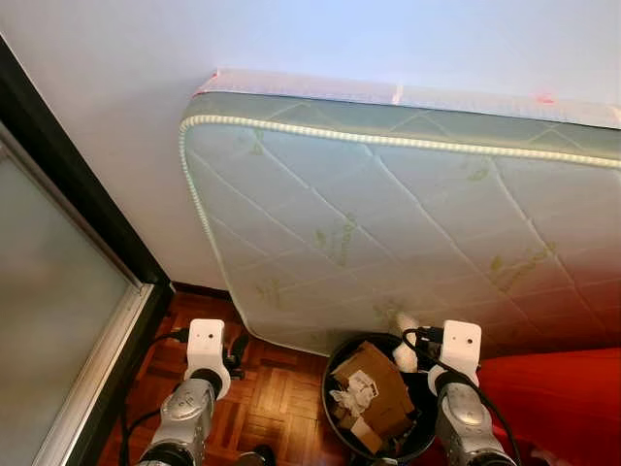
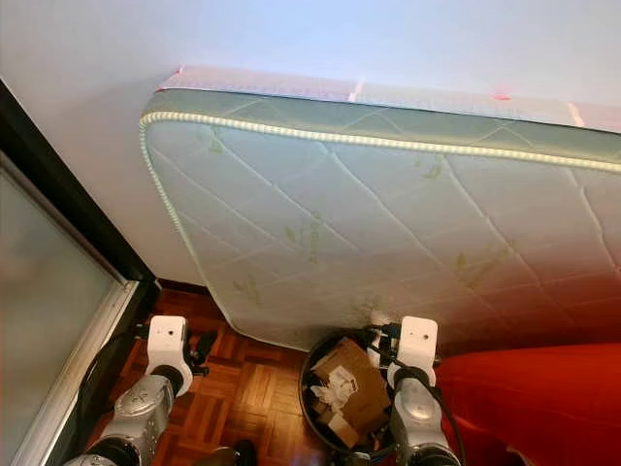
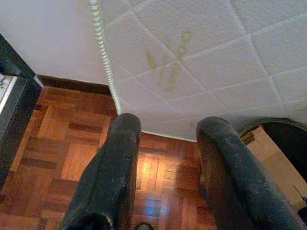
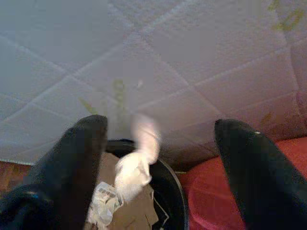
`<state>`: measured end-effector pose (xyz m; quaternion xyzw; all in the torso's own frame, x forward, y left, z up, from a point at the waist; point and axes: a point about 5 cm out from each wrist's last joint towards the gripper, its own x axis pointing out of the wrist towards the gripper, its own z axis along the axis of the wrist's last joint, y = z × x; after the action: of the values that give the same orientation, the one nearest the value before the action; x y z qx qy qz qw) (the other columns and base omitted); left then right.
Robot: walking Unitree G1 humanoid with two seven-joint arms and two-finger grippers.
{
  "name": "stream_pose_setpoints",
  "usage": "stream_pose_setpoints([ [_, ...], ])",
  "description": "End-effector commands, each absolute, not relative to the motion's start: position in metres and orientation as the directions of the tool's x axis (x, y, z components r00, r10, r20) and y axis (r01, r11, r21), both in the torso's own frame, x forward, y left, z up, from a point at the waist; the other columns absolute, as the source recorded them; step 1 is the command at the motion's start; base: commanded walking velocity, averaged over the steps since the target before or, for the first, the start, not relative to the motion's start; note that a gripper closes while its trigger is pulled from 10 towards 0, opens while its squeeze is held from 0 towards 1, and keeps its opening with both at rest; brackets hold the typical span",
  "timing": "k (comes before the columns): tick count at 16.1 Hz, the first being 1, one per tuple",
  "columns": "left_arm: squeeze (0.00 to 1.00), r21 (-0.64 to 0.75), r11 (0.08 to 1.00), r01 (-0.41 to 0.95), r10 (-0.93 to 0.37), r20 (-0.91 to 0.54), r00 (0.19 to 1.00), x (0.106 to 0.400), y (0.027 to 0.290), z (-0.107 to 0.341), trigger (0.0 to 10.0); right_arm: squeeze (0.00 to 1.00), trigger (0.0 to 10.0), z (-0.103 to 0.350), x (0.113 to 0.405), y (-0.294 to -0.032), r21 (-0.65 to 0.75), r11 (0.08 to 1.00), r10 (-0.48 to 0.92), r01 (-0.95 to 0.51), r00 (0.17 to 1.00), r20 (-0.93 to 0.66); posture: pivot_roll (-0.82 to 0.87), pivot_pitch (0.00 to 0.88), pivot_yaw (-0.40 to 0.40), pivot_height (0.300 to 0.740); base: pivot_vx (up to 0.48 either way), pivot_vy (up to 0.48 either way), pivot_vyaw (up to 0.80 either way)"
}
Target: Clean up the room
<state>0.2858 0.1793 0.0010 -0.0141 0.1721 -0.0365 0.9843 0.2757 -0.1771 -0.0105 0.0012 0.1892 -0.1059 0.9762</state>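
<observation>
A black round bin (image 1: 328, 406) stands on the parquet at the foot of a leaning mattress, with brown cardboard (image 1: 374, 386) and crumpled paper (image 1: 351, 396) in it. My right gripper (image 4: 160, 125) is open just over the bin's far rim. A white paper wad (image 4: 138, 165), blurred, hangs between its spread fingers without touching either, above the bin's contents (image 1: 405, 342). My left gripper (image 3: 169, 123) is open over bare floor to the left of the bin, with nothing between its fingers.
A quilted white mattress (image 1: 408, 214) leans against the wall directly ahead. A red cloth-covered surface (image 1: 553, 403) lies to the bin's right. A dark-framed glass door (image 1: 58, 291) runs along the left. Parquet floor (image 1: 281, 388) lies between my arms.
</observation>
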Motion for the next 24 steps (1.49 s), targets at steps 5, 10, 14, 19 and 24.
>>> stream_pose_setpoints([
  [5, 0.0, -0.049, 0.996, 0.069, -0.082, -0.365, 0.927, 0.281, 0.176, -0.005, 10.0, 1.0, 10.0, -0.023, 0.265, -0.179, -0.078, 0.979, -0.204, 0.189, 0.868, -0.452, 0.08, 0.147, -0.008, 0.74, 0.0, 0.0, 0.0],
  [10, 0.0, -0.043, 0.999, 0.013, -0.031, -0.446, 0.894, 0.27, 0.183, -0.017, 10.0, 0.0, 10.0, -0.047, 0.244, -0.158, 0.012, 0.999, -0.018, 0.031, 0.798, -0.603, 0.08, 0.148, -0.02, 0.74, 0.0, 0.0, 0.0],
  [14, 0.0, -0.002, 0.992, -0.125, 0.099, -0.595, 0.798, 0.238, 0.206, -0.044, 10.0, 0.0, 10.0, -0.06, 0.225, -0.162, 0.013, 1.0, 0.021, -0.017, 0.751, -0.66, 0.07, 0.145, -0.031, 0.74, 0.0, 0.0, 0.0],
  [19, 0.0, 0.035, 0.988, -0.151, 0.135, -0.669, 0.731, 0.215, 0.21, -0.06, 10.0, 0.0, 10.0, -0.071, 0.206, -0.179, -0.022, 0.999, -0.041, 0.036, 0.694, -0.719, 0.06, 0.114, -0.017, 0.74, 0.0, 0.0, 0.0],
  [24, 0.0, 0.072, 0.992, -0.102, 0.123, -0.699, 0.705, 0.209, 0.216, -0.063, 10.0, 0.0, 10.0, -0.077, 0.195, -0.175, -0.02, 0.998, -0.056, 0.062, 0.666, -0.744, 0.02, 0.0, 0.005, 0.74, 0.0, 0.0, 0.0],
])
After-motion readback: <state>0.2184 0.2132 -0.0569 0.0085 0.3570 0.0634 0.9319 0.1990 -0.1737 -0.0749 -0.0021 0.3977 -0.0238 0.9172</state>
